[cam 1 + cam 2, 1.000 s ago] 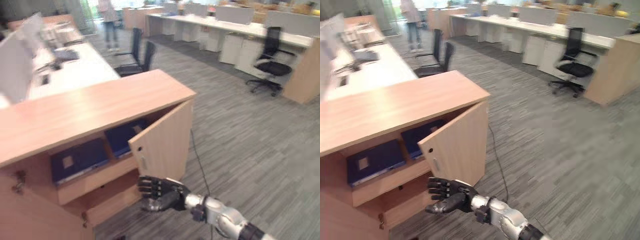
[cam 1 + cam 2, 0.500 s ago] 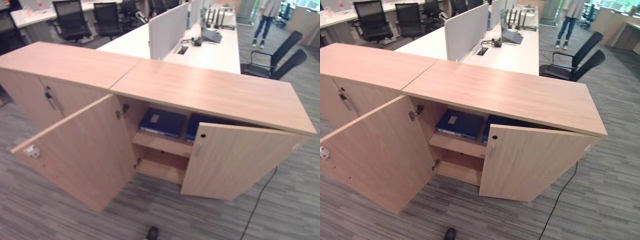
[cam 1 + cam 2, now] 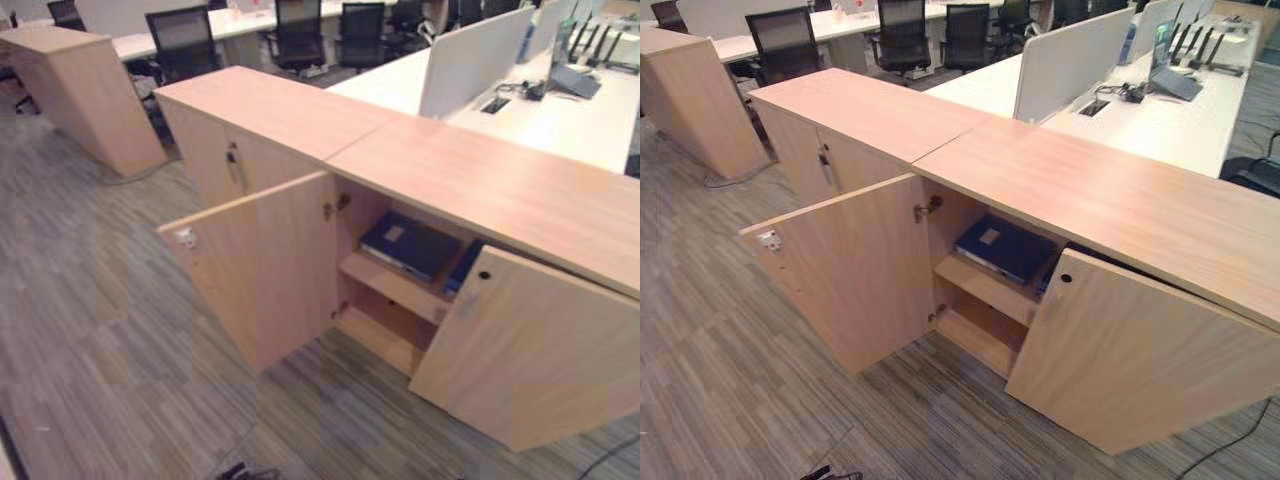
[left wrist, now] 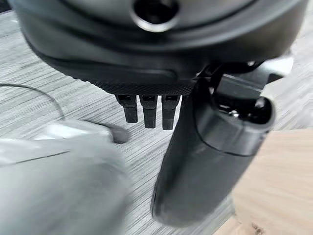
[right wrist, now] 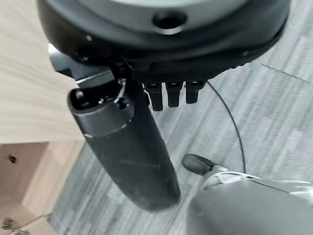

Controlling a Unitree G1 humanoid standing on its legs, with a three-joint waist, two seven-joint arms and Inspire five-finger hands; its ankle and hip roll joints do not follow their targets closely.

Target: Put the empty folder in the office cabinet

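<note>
A dark blue folder (image 3: pixel 1000 247) lies flat on the upper shelf of the wooden office cabinet (image 3: pixel 1120 200); a second blue folder (image 3: pixel 462 270) lies beside it, half hidden behind the right door. Both doors stand open: the left door (image 3: pixel 850 270) swung wide, the right door (image 3: pixel 1140 350) partly. In the left wrist view my left hand (image 4: pixel 210 161) hangs over the grey carpet with straight fingers (image 4: pixel 149 110), holding nothing. My right hand (image 5: pixel 127 147) hangs beside a wooden panel, its fingers (image 5: pixel 168 93) straight and empty too.
A shut cabinet unit (image 3: pixel 830 150) joins the open one on its left. Another wooden cabinet (image 3: pixel 690 100) stands at the far left. Behind are a white desk with a divider (image 3: pixel 1070 55) and black office chairs (image 3: pixel 785 40). Grey carpet lies in front of the doors.
The camera has swung, so the whole cabinet now sits further right in view. My right hand, near the right door a second ago, has left the eye views. The folders have not moved.
</note>
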